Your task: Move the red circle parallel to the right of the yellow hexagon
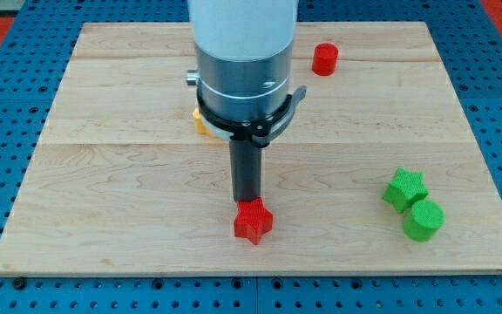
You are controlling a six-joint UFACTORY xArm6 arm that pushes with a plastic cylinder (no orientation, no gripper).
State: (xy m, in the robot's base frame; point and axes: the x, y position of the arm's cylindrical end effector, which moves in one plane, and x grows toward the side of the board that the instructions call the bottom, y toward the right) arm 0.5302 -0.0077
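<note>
We see a pale wooden board (103,131) with visible grain and a smooth matt finish. The red circle (324,59) and green star (404,188) look like matt plastic; our arm's collar (240,74) shows brushed metal.

Yellow block (199,121) mostly hidden behind the arm (242,61), shape unclear.

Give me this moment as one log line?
tip at red star | red circle untouched, top | yellow block mostly hidden | green star, green circle right

White arm (242,26), grey collar, dark rod, perhaps black clamp.
</note>
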